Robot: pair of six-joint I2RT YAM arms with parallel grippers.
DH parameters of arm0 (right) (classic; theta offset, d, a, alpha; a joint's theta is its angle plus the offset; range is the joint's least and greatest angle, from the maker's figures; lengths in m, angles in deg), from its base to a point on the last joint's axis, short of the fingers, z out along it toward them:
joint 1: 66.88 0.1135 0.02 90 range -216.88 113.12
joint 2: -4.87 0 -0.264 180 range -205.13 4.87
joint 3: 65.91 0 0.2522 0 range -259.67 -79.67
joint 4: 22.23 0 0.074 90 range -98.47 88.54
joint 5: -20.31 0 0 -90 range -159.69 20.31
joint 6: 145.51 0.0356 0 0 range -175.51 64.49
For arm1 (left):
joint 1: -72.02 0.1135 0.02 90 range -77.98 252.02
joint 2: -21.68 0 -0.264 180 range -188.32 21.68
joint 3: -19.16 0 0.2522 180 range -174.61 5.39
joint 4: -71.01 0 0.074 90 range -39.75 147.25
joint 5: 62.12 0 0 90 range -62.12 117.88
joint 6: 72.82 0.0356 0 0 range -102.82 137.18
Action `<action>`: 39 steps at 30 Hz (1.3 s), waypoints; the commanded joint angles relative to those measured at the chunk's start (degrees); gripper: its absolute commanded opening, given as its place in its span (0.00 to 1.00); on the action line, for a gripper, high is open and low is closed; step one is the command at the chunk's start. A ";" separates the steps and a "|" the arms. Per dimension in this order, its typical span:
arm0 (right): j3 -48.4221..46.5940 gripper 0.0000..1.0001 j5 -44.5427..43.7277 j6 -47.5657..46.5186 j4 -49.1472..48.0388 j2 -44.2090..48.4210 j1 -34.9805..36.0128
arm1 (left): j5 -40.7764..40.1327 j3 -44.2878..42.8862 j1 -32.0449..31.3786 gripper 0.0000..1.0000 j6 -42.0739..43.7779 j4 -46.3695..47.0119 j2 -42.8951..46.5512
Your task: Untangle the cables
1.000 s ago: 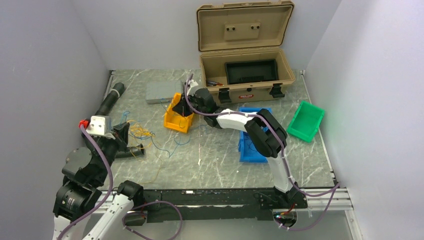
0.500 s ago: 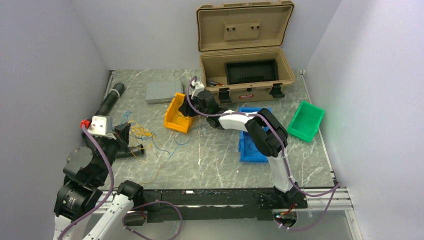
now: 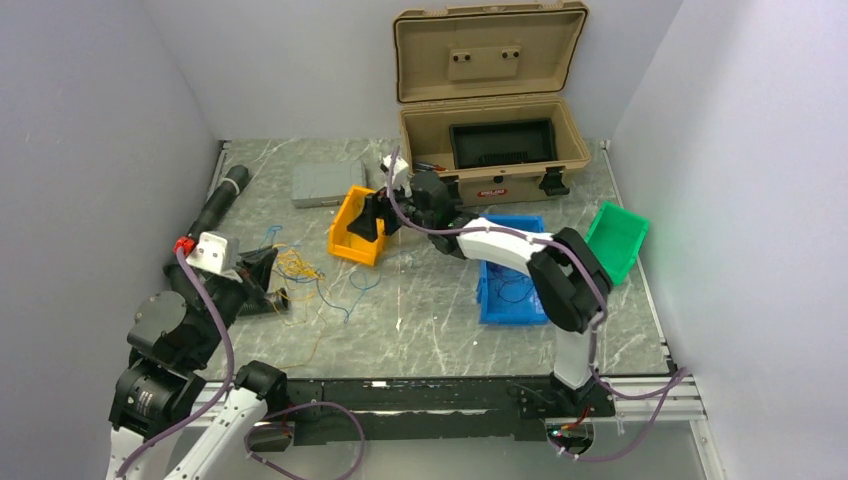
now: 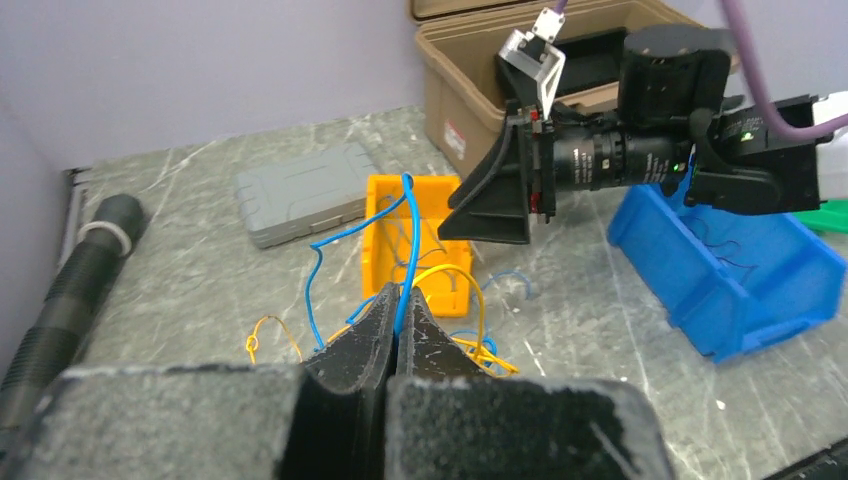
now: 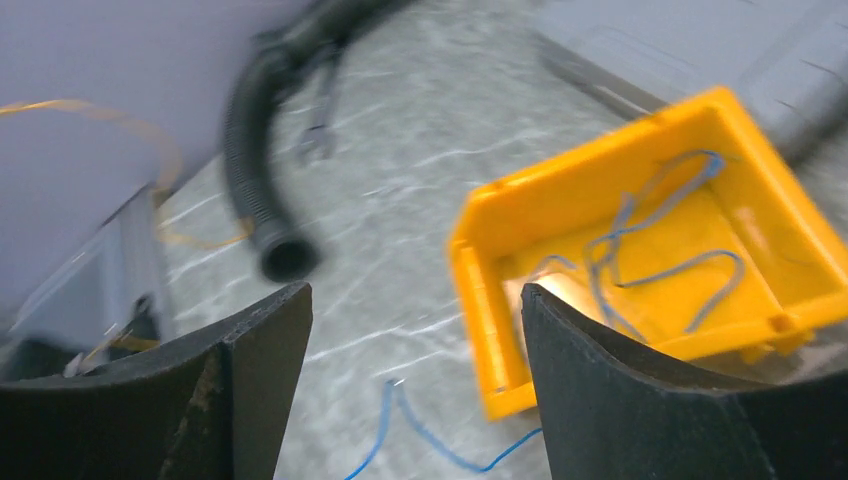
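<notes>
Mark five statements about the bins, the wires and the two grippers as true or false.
1. The left gripper is shut on a blue wire. True.
2. The right gripper is clamped on the yellow bin. False: its jaws stand open with nothing between them.
3. A curled blue wire lies inside the yellow bin. True.
4. The tan case has its lid shut. False: the lid stands open.
5. The green bin sits left of the yellow bin. False: it is at the table's right edge, beyond the blue bin.
</notes>
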 commanded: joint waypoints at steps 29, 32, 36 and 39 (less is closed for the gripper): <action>19.29 0.61 20.51 -3.04 -9.07 23.98 12.11 | 18.51 1.63 0.18 0.00 -4.57 16.50 -7.72; 19.82 0.30 15.69 -2.06 -8.43 25.28 12.15 | 17.60 1.67 0.18 0.00 -5.32 16.33 -8.38; 21.77 0.00 3.31 -1.92 -2.70 30.67 12.10 | 14.17 1.77 0.18 0.00 -7.73 15.09 -10.34; 22.44 0.00 -5.68 -1.98 4.21 34.74 11.94 | 11.24 1.78 0.18 0.00 -9.73 13.83 -12.82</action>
